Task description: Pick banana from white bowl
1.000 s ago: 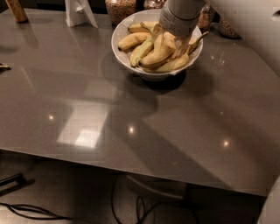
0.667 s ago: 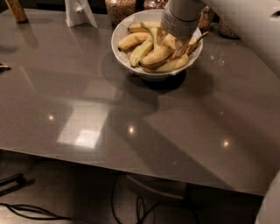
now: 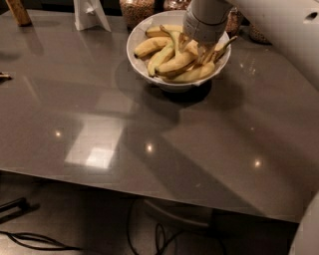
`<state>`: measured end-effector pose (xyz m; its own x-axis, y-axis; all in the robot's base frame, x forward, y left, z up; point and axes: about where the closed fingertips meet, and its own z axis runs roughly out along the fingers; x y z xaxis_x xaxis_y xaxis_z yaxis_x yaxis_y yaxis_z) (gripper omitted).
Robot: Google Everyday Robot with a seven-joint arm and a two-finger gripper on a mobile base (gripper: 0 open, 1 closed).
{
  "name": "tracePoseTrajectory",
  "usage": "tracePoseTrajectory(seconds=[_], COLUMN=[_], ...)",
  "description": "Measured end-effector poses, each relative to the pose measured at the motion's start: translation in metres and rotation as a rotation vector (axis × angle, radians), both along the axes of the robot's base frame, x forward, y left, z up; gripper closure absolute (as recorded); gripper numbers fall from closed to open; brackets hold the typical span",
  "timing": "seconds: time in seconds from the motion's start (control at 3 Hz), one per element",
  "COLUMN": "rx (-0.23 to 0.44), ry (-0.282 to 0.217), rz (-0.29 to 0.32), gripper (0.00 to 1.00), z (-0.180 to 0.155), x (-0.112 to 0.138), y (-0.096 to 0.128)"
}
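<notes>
My gripper (image 3: 198,49) sits low in the white bowl (image 3: 130,44), which stands at the far side of the grey table (image 3: 149,149); I cannot tell whether the gripper is open or closed. The banana (image 3: 175,63), thick and curved, lies in the bowl just beside the gripper, touching the other bananas. A glass jar of grain (image 3: 137,9) stands behind the bowl

— What has changed since a second ago?
— Very little. My gripper (image 3: 197,50), toward 3 o'clock in the white bowl (image 3: 133,42), seems to sit a touch lower among the bananas (image 3: 174,63).
— Have they shifted?
— I can't tell.
</notes>
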<state>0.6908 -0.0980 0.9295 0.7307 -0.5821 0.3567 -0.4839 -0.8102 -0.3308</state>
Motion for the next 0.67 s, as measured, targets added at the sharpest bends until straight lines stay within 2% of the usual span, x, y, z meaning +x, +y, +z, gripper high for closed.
tracePoseTrajectory(seconds=[0.33,0.67], rx=[0.0,0.025], ry=[-0.001,-0.059], rz=[0.0,-0.004], gripper=[1.0,1.0], z=[0.0,0.029], x=[0.0,-0.004], y=[0.0,-0.002])
